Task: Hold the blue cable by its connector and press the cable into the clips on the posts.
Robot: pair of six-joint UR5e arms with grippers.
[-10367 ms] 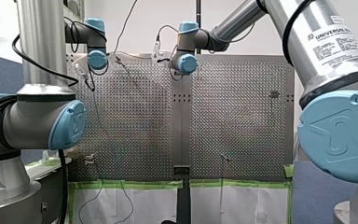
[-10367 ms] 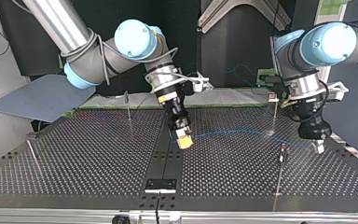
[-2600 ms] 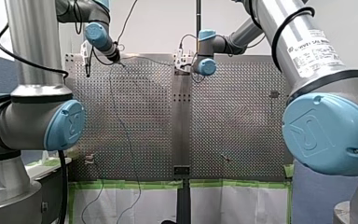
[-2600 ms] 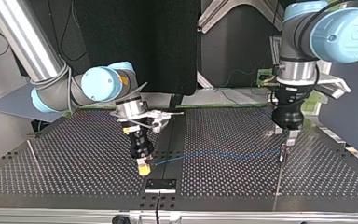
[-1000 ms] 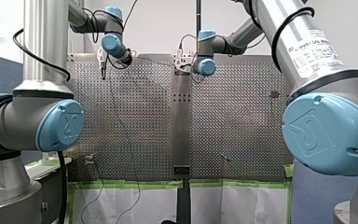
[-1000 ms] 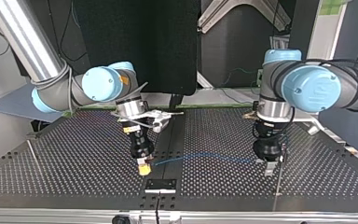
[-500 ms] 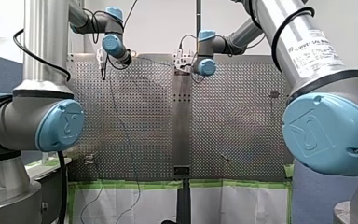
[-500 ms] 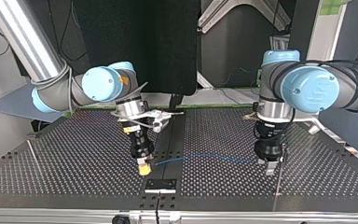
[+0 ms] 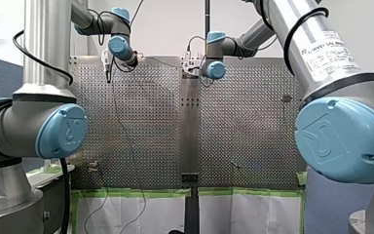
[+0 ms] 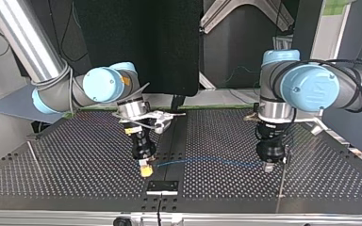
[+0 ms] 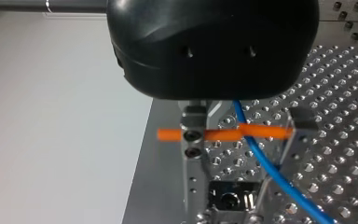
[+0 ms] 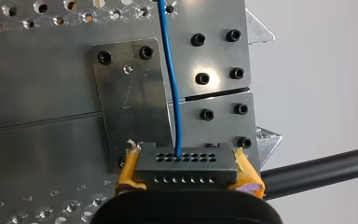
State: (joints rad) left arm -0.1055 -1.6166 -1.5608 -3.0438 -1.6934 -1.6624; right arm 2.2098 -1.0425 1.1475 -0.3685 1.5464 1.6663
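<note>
The blue cable (image 10: pixel 207 160) runs low over the perforated table (image 10: pixel 75 174) between my two grippers. My right gripper (image 10: pixel 144 170), at the top view's left, is shut on the cable's grey connector (image 12: pixel 186 164); its yellow pads (image 12: pixel 128 176) press on both of the connector's ends. My left gripper (image 10: pixel 267 166) stands over the cable's other part, right beside a thin post (image 10: pixel 282 181). In the left wrist view its metal fingers (image 11: pixel 193 140) stand apart, an orange pin (image 11: pixel 223 134) spans them, and the cable (image 11: pixel 261 161) passes loosely between them.
A small black plate (image 10: pixel 162 186) lies near the table's front edge in the top view, just under my right gripper. A thin rod (image 10: pixel 33 157) stands at that view's left. Green tape (image 9: pixel 136 192) lines the table's near edge in the front view.
My left gripper has shifted slightly toward the top view's left along the cable, and its fingertips look closer together. My right gripper has moved with the connector.
</note>
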